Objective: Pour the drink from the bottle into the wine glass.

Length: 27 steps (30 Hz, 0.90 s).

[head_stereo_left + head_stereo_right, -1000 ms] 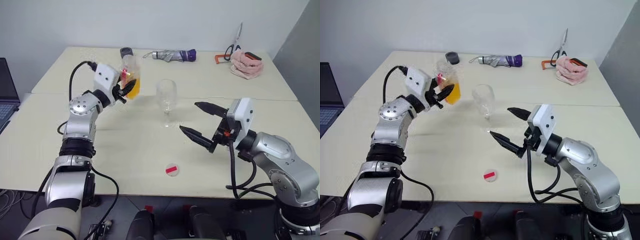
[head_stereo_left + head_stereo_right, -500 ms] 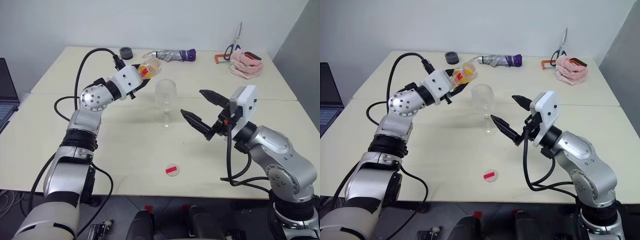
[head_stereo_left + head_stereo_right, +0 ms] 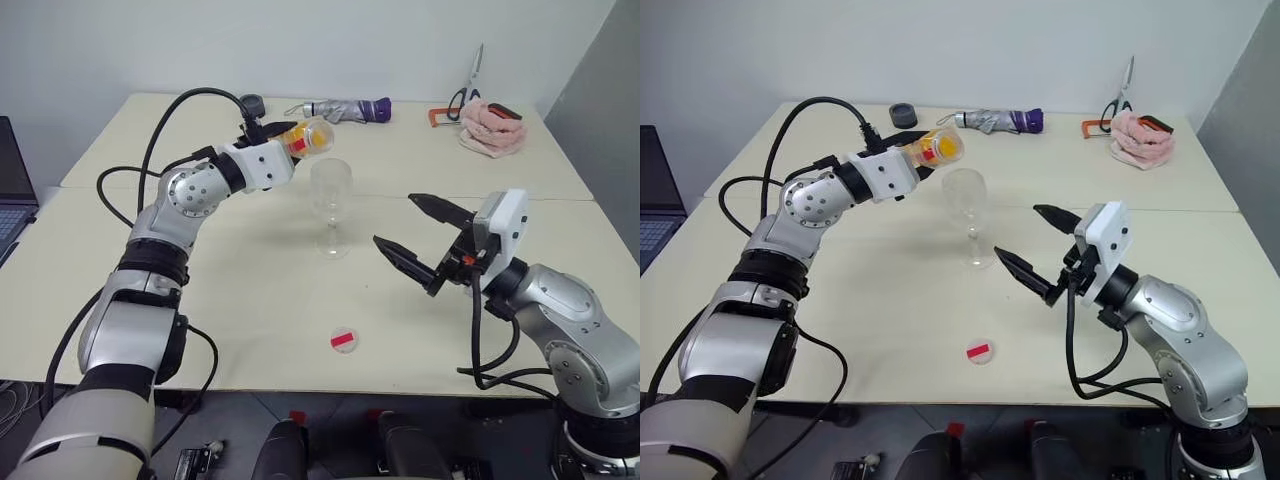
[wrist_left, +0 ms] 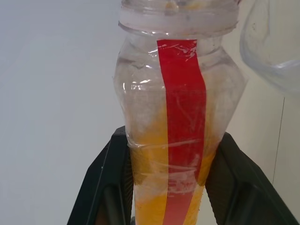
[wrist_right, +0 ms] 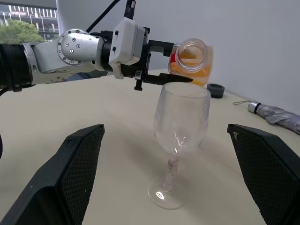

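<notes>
Two pale cream tables [image 3: 250,330], matt and smooth, pushed edge to edge, seam running across the middle; plain white wall behind, grey panel at the far right corner, dark laptop [image 3: 12,190] past the left edge.

Right gripper [image 3: 410,232] raised over the near table toward its right edge, black tapered fingers spread wide, holding nothing, pointed at the glass.

Left gripper [image 3: 925,158] raised above the seam, black fingers clenched on the bottle [image 3: 937,148].

Folded grey umbrella [image 3: 345,109] with a purple end, lying near the far edge.

Crumpled pink cloth [image 3: 492,128] at the far right corner, scissors [image 3: 468,88] with black handles just beside it.

Glass [image 3: 331,205] upright near the centre, clear, round bowl, thin stem, flat foot, empty.

Bottle clear plastic, squarish, tipped nearly level, open mouth just beside and above the glass rim, red strip [image 4: 183,122] down its side.

Drink [image 4: 154,178] opaque orange, pooled in the lower part of the bottle.

Dark round ring [image 3: 904,115] near the far edge.

Small white disc cap [image 3: 344,340] with a red bar, flat near the front edge.
</notes>
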Each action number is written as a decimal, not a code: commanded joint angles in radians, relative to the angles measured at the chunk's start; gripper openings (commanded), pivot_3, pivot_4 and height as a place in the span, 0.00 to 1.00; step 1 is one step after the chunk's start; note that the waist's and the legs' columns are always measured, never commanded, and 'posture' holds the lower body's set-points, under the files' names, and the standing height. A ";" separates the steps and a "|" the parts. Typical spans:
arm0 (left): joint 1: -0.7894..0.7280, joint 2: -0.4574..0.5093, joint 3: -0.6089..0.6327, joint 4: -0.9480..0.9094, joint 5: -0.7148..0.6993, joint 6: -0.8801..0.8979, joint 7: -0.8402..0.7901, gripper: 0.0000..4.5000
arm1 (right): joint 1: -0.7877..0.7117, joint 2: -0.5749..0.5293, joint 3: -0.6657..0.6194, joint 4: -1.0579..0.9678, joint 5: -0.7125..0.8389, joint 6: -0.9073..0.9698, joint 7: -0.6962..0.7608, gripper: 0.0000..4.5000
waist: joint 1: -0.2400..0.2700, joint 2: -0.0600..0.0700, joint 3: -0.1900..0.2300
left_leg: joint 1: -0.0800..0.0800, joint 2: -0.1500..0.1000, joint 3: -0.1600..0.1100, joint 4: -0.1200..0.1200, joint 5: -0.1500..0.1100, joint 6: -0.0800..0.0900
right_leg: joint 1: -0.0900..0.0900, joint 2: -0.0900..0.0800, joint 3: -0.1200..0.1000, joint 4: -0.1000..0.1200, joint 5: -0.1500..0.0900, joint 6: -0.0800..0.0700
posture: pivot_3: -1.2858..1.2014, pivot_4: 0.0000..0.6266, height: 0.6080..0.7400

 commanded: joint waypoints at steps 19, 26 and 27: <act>-0.112 0.063 -0.072 0.055 0.154 -0.122 0.204 0.37 | 0.025 -0.036 -0.042 0.030 0.028 -0.074 0.076 1.00 | 0.000 0.000 0.000 | 0.000 0.000 0.000 0.000 0.000 0.000 | 0.000 0.000 0.000 0.000 0.000 0.000 | 0.52 0.24 1.00; -0.121 0.069 -0.080 0.055 0.172 -0.135 0.225 0.37 | 0.005 -0.056 -0.038 0.068 0.025 -0.080 0.118 1.00 | 0.000 0.000 0.000 | 0.000 0.000 0.000 0.000 0.000 0.000 | 0.000 0.000 0.000 0.000 0.000 0.000 | 0.52 0.24 1.00; -0.123 0.070 -0.082 0.054 0.178 -0.137 0.230 0.37 | 0.003 -0.057 -0.037 0.069 0.025 -0.080 0.121 1.00 | 0.000 0.000 0.000 | 0.000 0.000 0.000 0.000 0.000 0.000 | 0.000 0.000 0.000 0.000 0.000 0.000 | 0.52 0.24 1.00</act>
